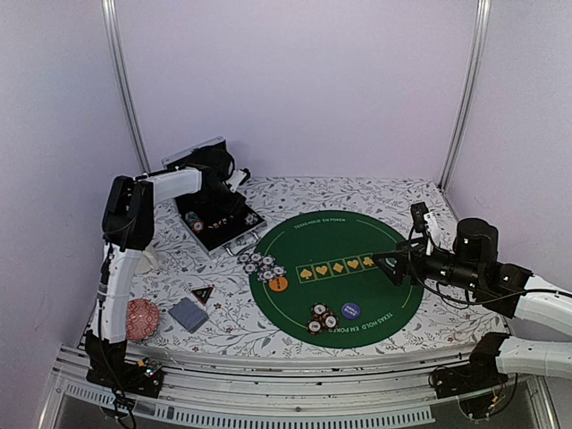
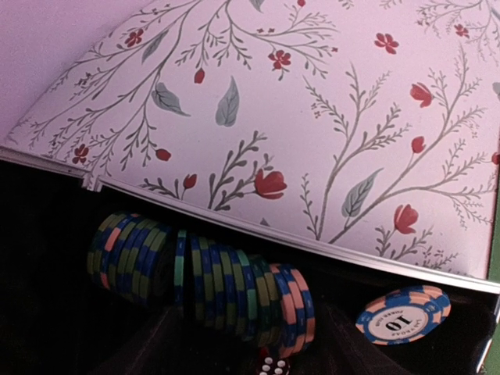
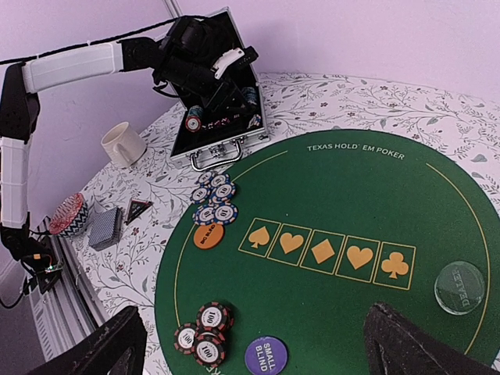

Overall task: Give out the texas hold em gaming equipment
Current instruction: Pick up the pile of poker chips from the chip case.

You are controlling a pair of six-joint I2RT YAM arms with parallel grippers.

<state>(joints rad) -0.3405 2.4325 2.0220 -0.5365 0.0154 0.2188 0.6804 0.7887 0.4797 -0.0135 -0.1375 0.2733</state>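
Blue-and-green chips [image 2: 211, 285] stand on edge in the case [image 3: 223, 150], their row running along its rim with the faces turned sideways. Stiff, smooth and loose, so I'd pinch a short run across its end faces. Left gripper [image 3: 212, 82] is over them and its jaws are partly open, though I cannot tell whether they are moving. Right gripper [image 1: 390, 266] gapes empty above the mat [image 3: 437, 203].

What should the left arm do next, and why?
Probably lower the left gripper onto the row of chips standing on edge in the open case and close. It is right over them, and I can't see it holding anything.
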